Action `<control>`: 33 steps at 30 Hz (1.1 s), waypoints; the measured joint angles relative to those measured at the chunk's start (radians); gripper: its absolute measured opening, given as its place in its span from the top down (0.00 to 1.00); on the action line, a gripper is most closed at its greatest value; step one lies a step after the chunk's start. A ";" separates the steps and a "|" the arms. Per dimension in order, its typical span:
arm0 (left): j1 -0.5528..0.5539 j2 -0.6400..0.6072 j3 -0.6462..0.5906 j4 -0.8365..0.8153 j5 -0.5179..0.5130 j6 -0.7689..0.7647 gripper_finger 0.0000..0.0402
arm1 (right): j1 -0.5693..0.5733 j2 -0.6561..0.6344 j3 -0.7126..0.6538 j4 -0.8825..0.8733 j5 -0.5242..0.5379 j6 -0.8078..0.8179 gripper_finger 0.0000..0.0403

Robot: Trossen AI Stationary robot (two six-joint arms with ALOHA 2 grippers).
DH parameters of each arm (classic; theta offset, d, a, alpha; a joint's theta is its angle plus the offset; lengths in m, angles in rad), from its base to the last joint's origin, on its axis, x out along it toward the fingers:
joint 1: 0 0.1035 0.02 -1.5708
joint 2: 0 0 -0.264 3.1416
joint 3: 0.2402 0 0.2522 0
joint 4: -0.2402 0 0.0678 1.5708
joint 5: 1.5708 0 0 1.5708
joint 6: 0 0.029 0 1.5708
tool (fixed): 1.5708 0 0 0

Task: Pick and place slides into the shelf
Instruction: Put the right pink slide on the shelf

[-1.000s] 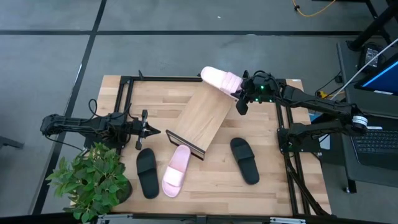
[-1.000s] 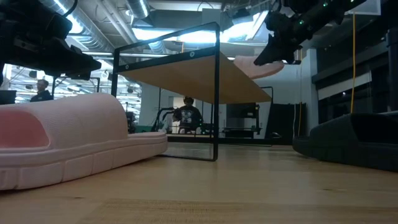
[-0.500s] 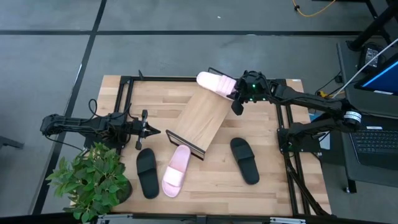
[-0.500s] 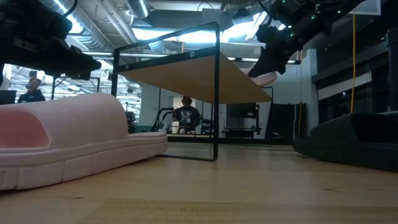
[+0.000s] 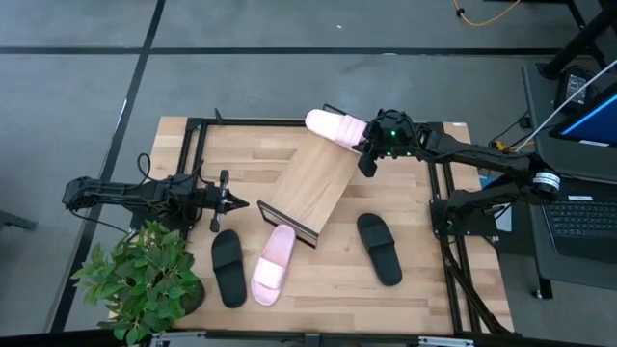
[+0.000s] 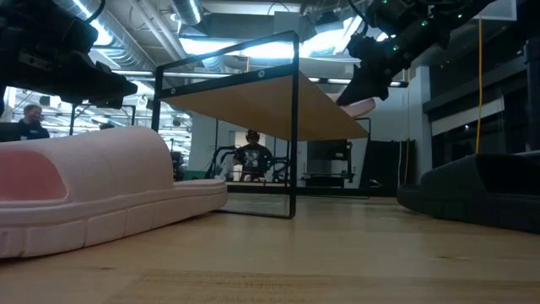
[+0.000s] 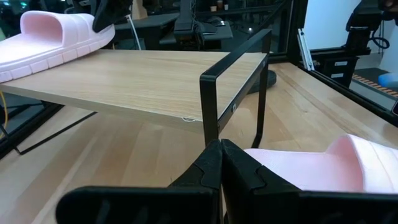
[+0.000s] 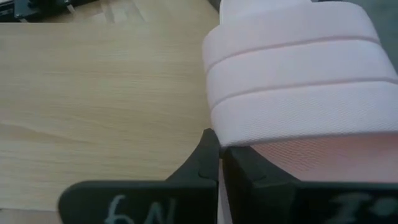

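Observation:
A pale pink slide lies on the upper end of the slanted light-wood shelf, sole down and partly overhanging the edge. My right gripper is at its right side, shut on it. My left gripper waits shut, left of the shelf. On the tabletop lie a second pink slide by the shelf's lower lip and two black slides. My right gripper pinches the pink slide at the side edge of its wide strap, only at the fingertips, which stand almost together. The fingers slant in from the table's right. The slide's sole rests on the shelf's upper end.
A potted plant stands at the near left corner. Black frame rails run along the table's left and right sides. People show in the room behind. Bare wood lies between the shelf and the right black slide.
My right gripper has moved down and toward the table's left, bringing the pink slide lower onto the shelf's upper end; in the last half second it has kept still. The left arm has not moved.

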 joint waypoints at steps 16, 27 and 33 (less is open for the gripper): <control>0.000 0.000 0.000 0.000 0.000 0.000 1.00 | 0.000 0.000 0.001 -0.005 0.011 0.028 0.91; 0.000 0.000 0.000 0.000 0.000 -0.001 1.00 | 0.000 -0.001 0.001 -0.051 0.016 0.078 0.89; 0.000 0.000 0.000 0.000 0.000 -0.002 1.00 | -0.001 -0.001 0.001 -0.051 0.055 0.078 0.87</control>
